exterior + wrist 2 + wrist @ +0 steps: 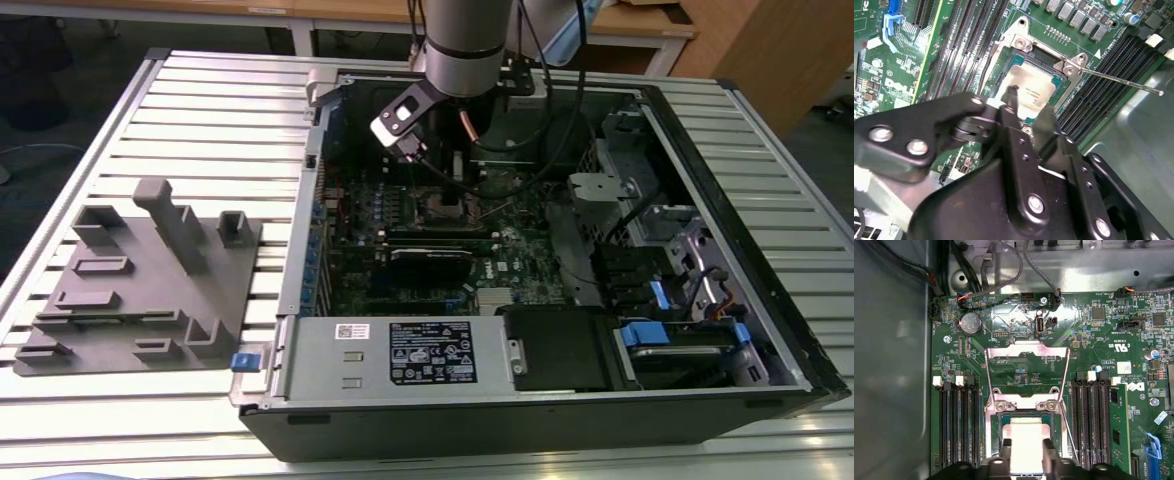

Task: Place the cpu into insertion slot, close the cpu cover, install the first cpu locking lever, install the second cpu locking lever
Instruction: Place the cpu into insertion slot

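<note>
The gripper (1026, 446) hangs low over the socket of the motherboard (1089, 340), in the far middle part of the open computer case (310, 180). Its jaws are closing over the cpu (1026, 432), not yet gripping it. The cpu lies inside the socket frame and seems seated, or almost. The cpu cover (1026, 351) is raised open on its hinge at the socket, and one locking lever (1119, 80) sticks out unlatched, surely so that the slot is free from above.
</note>
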### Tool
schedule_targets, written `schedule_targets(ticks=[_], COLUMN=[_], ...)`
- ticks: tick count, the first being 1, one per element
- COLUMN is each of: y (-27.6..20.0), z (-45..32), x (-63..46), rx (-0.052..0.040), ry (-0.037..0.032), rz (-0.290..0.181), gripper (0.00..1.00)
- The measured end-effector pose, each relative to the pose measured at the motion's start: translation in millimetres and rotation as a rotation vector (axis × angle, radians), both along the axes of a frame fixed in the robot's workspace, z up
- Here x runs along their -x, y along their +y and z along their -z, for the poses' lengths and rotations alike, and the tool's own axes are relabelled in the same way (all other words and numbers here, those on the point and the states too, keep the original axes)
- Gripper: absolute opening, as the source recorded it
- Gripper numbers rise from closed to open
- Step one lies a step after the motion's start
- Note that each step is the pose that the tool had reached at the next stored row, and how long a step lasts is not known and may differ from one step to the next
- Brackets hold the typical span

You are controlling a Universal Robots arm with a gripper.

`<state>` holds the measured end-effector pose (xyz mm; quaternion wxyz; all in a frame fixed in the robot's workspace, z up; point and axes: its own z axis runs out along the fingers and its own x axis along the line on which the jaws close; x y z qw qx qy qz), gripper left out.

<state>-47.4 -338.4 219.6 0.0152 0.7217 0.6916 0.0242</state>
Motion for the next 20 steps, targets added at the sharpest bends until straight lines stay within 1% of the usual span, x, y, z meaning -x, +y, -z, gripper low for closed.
schedule_targets(ticks=[1,2,4,5,6,11,13,20], y=[0.0,0.0,0.0,0.0,0.0,0.0,0.0,-0.6], z=[-0.1,-0.1,-0.2,-0.2,-0.3,-0.5,-14.3,-14.3], x=[0.0,0.0,0.0,0.0,0.0,0.0,0.0,0.6], rx=[0.0000,0.0000,0.0000,0.0000,0.0000,0.0000,0.0000,0.0002], ry=[0.0000,0.0000,0.0000,0.0000,0.0000,0.0000,0.0000,0.0001], rz=[0.000,0.000,0.000,0.000,0.000,0.000,0.000,0.000], gripper=[0.30,0.30,0.18,0.18,0.12,0.11,0.11,0.11])
